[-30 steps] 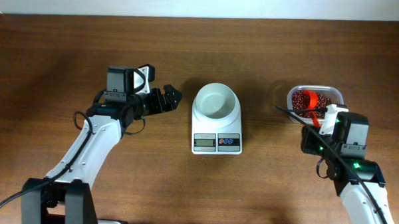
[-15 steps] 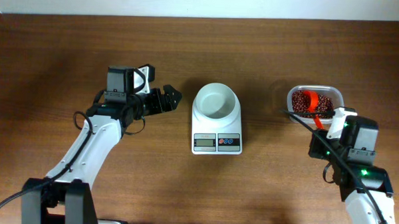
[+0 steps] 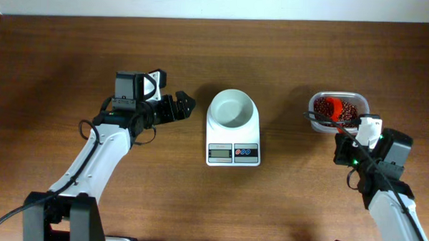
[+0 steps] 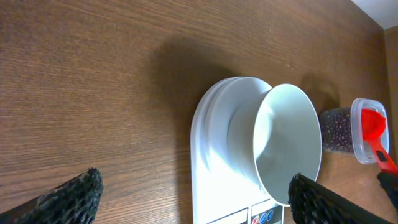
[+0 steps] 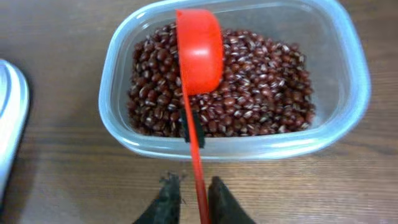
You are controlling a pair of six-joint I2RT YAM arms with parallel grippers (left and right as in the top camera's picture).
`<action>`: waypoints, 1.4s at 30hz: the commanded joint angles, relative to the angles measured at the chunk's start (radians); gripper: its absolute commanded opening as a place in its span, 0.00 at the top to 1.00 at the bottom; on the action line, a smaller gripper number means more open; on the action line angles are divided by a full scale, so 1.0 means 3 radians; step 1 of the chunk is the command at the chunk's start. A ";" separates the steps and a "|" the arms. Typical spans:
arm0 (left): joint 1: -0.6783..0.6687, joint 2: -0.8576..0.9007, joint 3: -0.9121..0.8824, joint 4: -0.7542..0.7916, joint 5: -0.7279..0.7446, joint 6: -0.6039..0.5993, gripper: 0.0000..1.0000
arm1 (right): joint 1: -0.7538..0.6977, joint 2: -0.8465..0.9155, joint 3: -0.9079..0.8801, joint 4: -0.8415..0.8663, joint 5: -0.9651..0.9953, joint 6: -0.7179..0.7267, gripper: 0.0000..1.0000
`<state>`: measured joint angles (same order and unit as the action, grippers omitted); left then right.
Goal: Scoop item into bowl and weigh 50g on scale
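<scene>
Many dark red-brown beans (image 5: 261,93) fill the clear container (image 5: 351,118); a red scoop (image 5: 199,50) lies on them, cup end away from the right gripper (image 5: 194,186), its long handle running back over the near rim between the narrowed fingers, though a firm pinch cannot be confirmed. White bowl (image 3: 233,108) on the scale (image 3: 232,154), whose long axis points its display toward the arms' bases. Left gripper (image 4: 196,199) near it, jaws wide apart

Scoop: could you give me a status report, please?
Left fingers open beside scale. Right fingers astride scoop handle, grip unclear. Beans in tub; bowl on scale, empty. Nothing between tub and bowl.
</scene>
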<state>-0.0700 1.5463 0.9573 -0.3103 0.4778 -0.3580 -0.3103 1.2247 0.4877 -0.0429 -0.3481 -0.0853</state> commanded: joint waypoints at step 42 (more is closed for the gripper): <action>0.0003 -0.0045 0.0034 0.0004 -0.0015 0.0052 0.00 | 0.0383 0.1085 0.2967 -0.3385 0.0706 -0.0492 0.96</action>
<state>-0.0700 1.5463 0.9577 -0.3111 0.4778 -0.3580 -0.2062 1.4761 1.2800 -0.9810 -0.1787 -0.1959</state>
